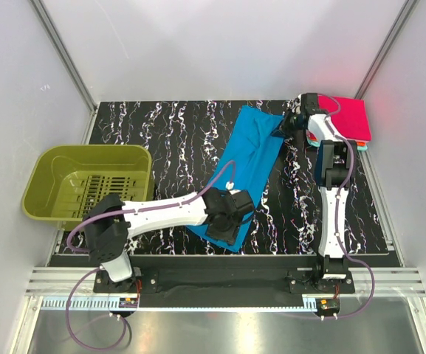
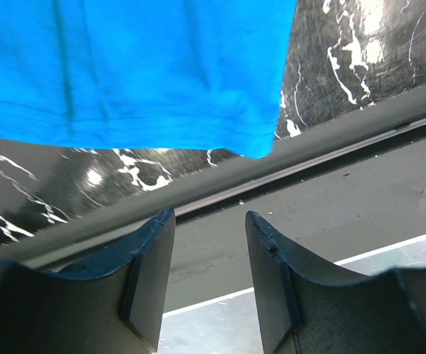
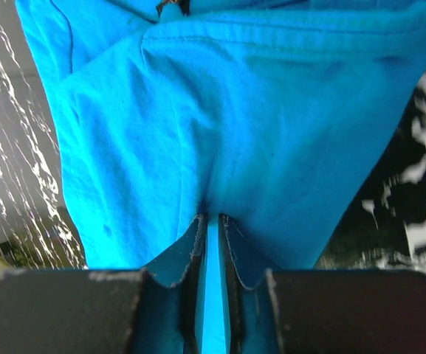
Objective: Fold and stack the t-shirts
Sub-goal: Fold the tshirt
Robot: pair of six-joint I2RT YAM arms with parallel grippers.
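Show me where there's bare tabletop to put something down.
Widest bare patch: the table between the green basket and the blue shirt. A narrower one lies between that shirt and the right arm. Crowded: the far right corner by the pink shirt, and the near edge under the left arm.

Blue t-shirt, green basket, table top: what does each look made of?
The blue t-shirt looks like soft matte knit cloth, likely cotton jersey: it wrinkles and shows a stitched hem. The basket looks like olive-green moulded plastic, slightly shiny, with a slotted floor and rounded rim. The table top is a hard, glossy black surface with white marble-like veins; real stone or printed laminate cannot be told.
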